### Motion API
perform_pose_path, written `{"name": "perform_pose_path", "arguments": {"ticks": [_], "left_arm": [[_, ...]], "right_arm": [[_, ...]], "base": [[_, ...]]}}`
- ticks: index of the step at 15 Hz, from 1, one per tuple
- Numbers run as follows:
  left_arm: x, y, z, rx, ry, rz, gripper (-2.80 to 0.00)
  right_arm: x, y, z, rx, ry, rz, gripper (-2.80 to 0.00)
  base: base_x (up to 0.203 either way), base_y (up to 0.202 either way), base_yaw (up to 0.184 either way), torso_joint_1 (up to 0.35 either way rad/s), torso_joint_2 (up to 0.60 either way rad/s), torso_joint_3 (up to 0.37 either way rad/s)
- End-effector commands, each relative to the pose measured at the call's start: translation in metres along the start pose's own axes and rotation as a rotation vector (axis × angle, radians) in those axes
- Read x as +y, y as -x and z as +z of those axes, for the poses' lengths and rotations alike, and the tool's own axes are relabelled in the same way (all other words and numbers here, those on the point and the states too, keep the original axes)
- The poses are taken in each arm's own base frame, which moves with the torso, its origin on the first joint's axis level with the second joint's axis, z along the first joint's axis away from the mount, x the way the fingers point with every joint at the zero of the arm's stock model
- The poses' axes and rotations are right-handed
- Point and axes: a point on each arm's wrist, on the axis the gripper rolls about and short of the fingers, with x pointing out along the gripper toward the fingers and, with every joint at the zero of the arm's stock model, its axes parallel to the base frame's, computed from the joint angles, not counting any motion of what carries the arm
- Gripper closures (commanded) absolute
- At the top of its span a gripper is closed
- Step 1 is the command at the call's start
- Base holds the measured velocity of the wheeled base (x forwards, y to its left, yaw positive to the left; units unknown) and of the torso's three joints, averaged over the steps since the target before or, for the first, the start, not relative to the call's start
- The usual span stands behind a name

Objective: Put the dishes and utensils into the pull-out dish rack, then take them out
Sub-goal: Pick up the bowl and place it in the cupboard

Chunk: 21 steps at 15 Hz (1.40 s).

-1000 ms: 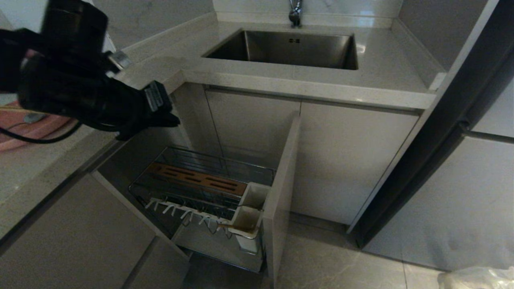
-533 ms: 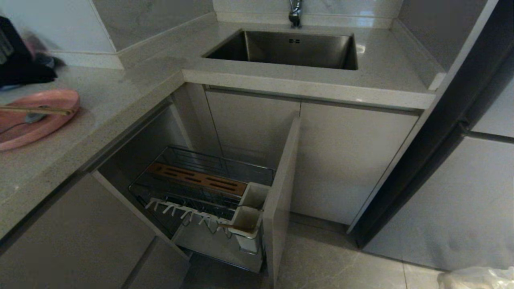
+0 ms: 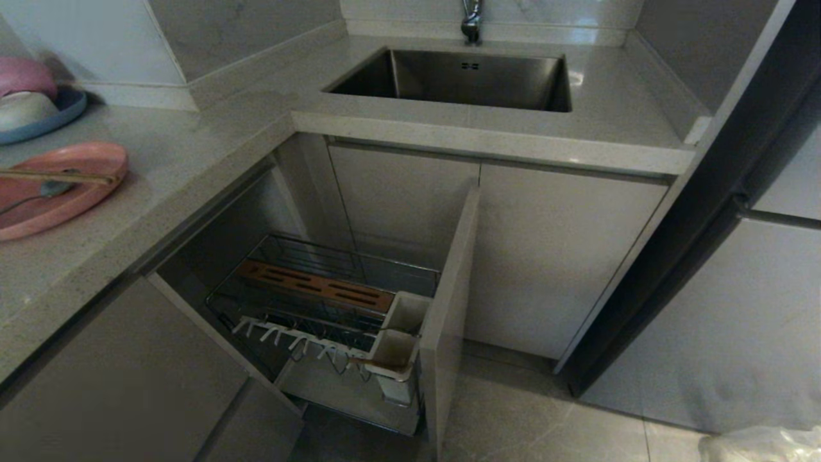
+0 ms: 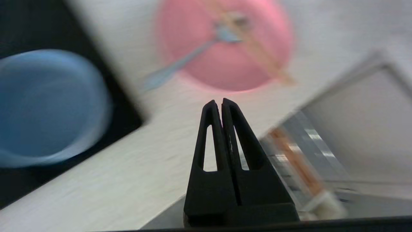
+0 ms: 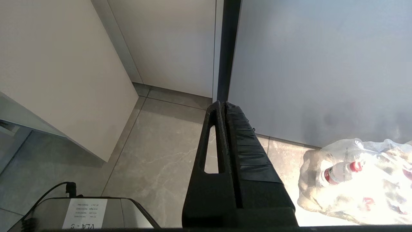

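The salmon-pink plate (image 3: pixel 83 160) lies on the counter at the far left, with the wooden chopsticks (image 3: pixel 58 174) and the grey spoon (image 3: pixel 40 191) resting on it. The left wrist view shows the same plate (image 4: pixel 225 67), spoon (image 4: pixel 180 64) and chopsticks (image 4: pixel 260 51) blurred. My left gripper (image 4: pixel 221 102) hangs shut and empty above the counter near them. A blue-grey bowl (image 4: pixel 45 106) sits on a black surface beside it. The pull-out dish rack (image 3: pixel 321 301) stands pulled out below the counter, with nothing on its wooden strip. My right gripper (image 5: pixel 222 104) is shut, parked over the floor.
A dark blue plate (image 3: pixel 61 115) holding small pink and white bowls sits at the back left. The steel sink (image 3: pixel 462 77) is ahead. The rack's beige front panel (image 3: pixel 449 308) juts into the floor space. A clear bag of bottles (image 5: pixel 354 180) lies on the floor to the right.
My left arm has swung out of the head view to the left, uncovering the pink plate and then the dark blue plate. The rack and the right arm have stayed put.
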Motion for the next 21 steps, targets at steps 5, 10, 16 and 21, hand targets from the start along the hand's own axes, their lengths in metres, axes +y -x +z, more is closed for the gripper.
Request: {"name": "perform_pose_path", "arguments": {"ticks": [5,10,16,21], "left_arm": [[0.02,-0.027,0.005,0.04,-0.042,0.27,0.0],[0.028,-0.049,0.0,0.186,-0.126,0.358,0.0],[0.032,-0.061,0.004,0.199,-0.115,0.388,0.0],[0.033,-0.066,0.003,0.217,-0.107,0.376,-2.8]], "right_arm": [[0.0,0.0,0.0,0.001,0.0,0.0,0.0],[0.0,0.0,0.0,0.001,0.0,0.0,0.0],[0.0,0.0,0.0,0.001,0.001,0.0,0.0],[0.0,0.0,0.0,0.001,0.001,0.0,0.0]], "base": [[0.0,0.0,0.0,0.0,0.0,0.0],[0.0,0.0,0.0,0.0,0.0,0.0],[0.0,0.0,0.0,0.0,0.0,0.0],[0.0,0.0,0.0,0.0,0.0,0.0]]}}
